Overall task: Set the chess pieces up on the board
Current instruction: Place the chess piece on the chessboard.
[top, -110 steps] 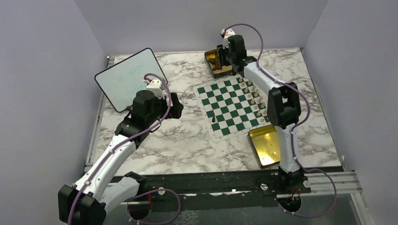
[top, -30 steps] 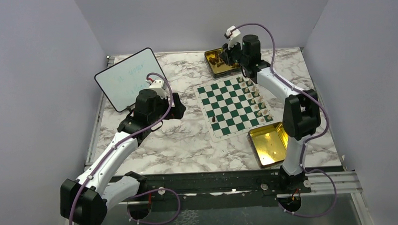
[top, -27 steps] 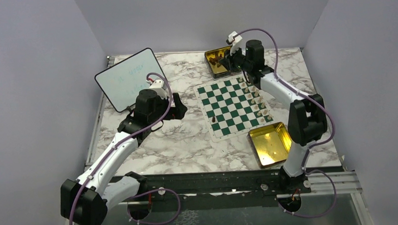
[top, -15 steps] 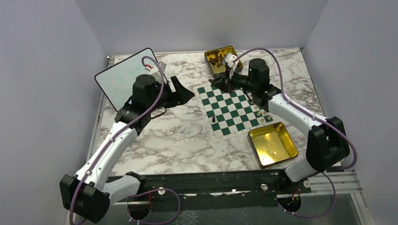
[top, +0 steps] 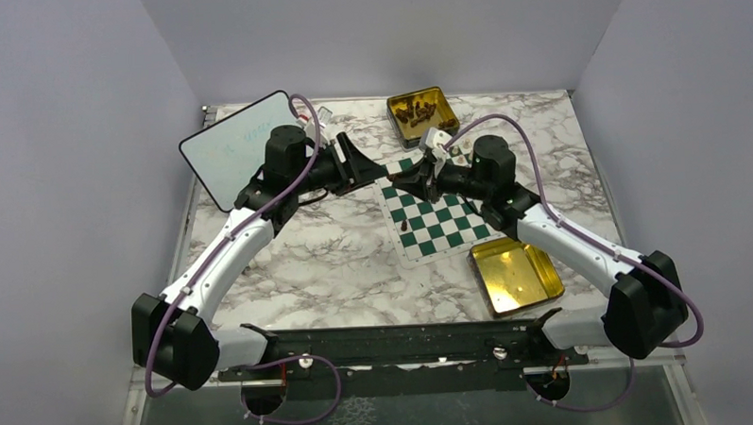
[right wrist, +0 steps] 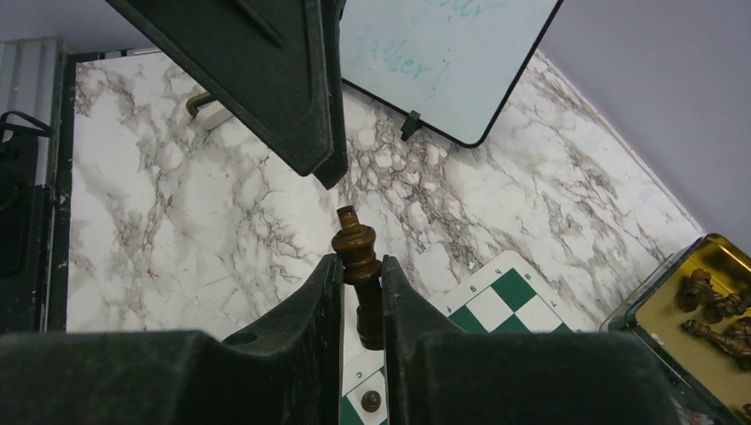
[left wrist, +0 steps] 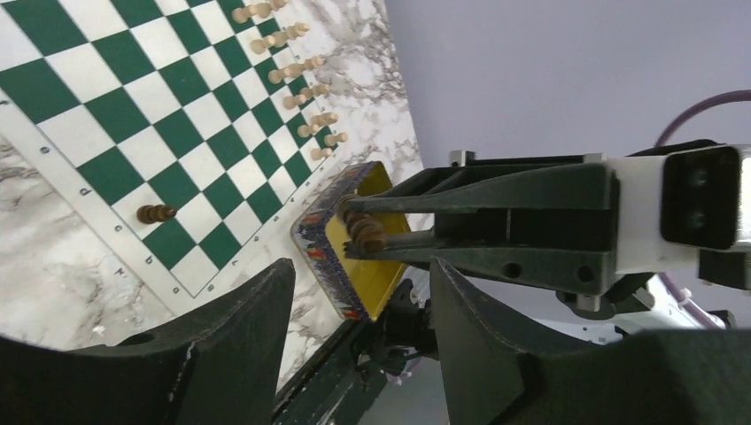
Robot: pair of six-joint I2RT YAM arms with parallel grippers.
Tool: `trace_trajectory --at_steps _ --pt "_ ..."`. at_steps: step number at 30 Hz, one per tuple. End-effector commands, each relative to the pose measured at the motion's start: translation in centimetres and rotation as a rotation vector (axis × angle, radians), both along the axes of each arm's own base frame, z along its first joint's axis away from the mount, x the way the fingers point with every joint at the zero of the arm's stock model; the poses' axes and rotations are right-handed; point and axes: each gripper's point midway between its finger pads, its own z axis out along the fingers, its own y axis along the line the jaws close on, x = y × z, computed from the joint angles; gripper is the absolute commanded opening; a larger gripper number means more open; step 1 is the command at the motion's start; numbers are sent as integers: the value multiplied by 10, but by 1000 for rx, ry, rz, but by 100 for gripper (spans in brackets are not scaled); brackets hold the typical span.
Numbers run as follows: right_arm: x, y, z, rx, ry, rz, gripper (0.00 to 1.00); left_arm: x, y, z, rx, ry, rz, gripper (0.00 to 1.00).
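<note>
The green and white board [top: 434, 215] lies right of centre. My right gripper [top: 402, 179] is shut on a dark brown chess piece [right wrist: 358, 258] and holds it in the air over the board's far left corner; the piece also shows in the left wrist view [left wrist: 365, 232]. My left gripper [top: 360, 166] is open and empty, its tips facing the right gripper's tips, close but apart. One dark pawn [left wrist: 155, 213] stands near the board's left edge. Cream pieces [left wrist: 292, 71] line the board's right side, mostly hidden under my right arm from above.
A gold tin [top: 421, 108] holding several dark pieces stands beyond the board. An open gold tin [top: 517, 275] lies at the board's near right. A white whiteboard with a black rim [top: 231, 150] leans at the back left, behind my left arm.
My right gripper left the far tin and swung to the board's far left corner with a dark piece. My left arm reached up and right to face it.
</note>
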Motion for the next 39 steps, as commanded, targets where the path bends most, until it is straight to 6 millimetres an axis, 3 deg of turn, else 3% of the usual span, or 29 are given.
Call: trace_trajectory --at_steps 1,8,16,24,33,39 --pt "-6 0 5 20 -15 -3 6 -3 -14 19 -91 -4 -63 59" --pt "-7 1 6 44 -11 -6 6 -2 -21 0 -87 60 -100 56" --pt "-7 4 4 45 0 -4 6 1 -27 -10 -84 82 -127 42" --pt "-8 4 3 48 10 -10 6 2 -29 -19 -89 100 -140 41" --pt "-11 4 -12 24 59 -14 12 0 -29 -18 -83 80 -149 13" --pt "-11 -2 -19 20 114 -61 30 2 -29 -25 -61 69 -158 0"
